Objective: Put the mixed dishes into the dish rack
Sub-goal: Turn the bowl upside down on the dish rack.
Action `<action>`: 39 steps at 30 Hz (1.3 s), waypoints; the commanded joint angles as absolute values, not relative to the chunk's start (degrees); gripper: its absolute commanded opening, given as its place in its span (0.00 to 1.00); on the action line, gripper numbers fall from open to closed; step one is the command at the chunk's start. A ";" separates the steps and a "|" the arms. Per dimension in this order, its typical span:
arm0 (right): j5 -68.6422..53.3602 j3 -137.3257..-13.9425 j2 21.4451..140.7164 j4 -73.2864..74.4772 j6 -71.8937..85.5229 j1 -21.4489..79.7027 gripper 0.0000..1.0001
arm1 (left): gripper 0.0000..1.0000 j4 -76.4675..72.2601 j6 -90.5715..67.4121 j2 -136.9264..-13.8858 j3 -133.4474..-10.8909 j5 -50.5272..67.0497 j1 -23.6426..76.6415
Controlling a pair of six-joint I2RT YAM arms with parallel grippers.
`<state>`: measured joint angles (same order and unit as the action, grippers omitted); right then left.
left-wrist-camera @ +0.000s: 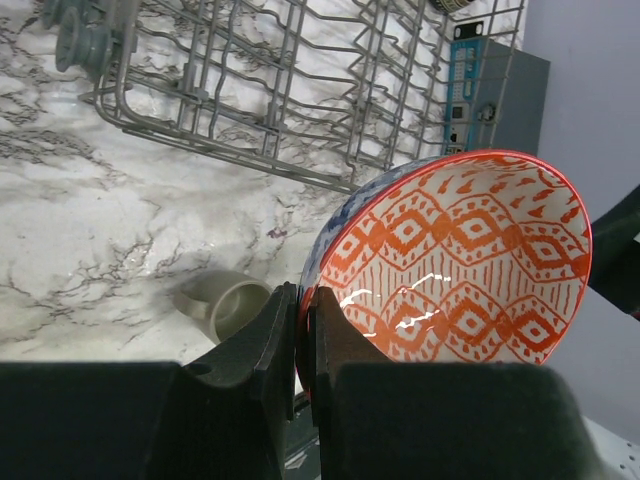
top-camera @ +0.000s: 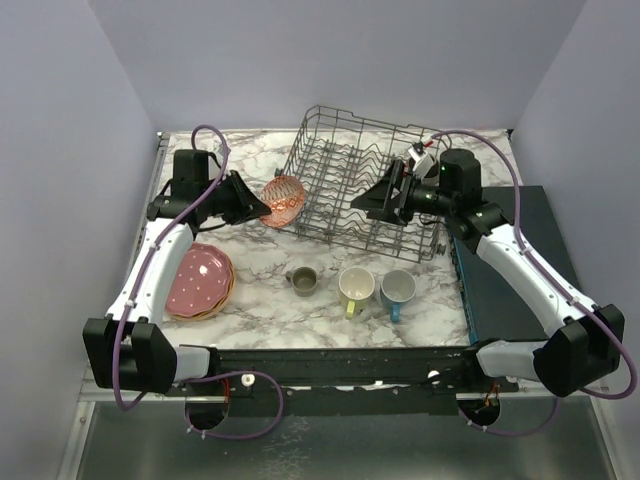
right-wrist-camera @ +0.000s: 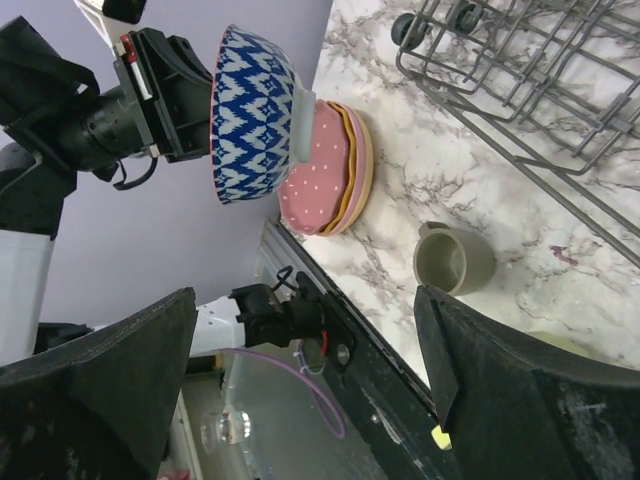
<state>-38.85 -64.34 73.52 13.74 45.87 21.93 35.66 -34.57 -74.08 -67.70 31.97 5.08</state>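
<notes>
**A:** The left gripper (left-wrist-camera: 305,330) was clenched on the rim of the blue-white patterned bowl (left-wrist-camera: 450,260), one finger on the orange lining and one on the outside!

**B:** And the bowl was up off the marble desk (top-camera: 270,300), tipped on its side, just beside the left end of the dish rack (top-camera: 365,180).

**A:** The right gripper (right-wrist-camera: 305,300)?

**B:** Spread wide, with nothing between its fingers. It hung over the front of the rack. Whether it touched the tines, I couldn't tell from above.

**A:** Down on the desk, the pink dotted plate (top-camera: 198,280) topped a stack at the left.

**B:** Three mugs stood upright in a row in front of the rack: the grey-beige mug (top-camera: 302,281), the pale yellow mug (top-camera: 356,287) and the blue mug (top-camera: 397,289). None of them was touching the rack.
</notes>
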 commanded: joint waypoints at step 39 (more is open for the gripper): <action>-39.55 -63.22 80.98 -14.42 64.67 31.46 1.00 | 0.00 22.91 -44.76 -68.21 -64.86 39.38 11.87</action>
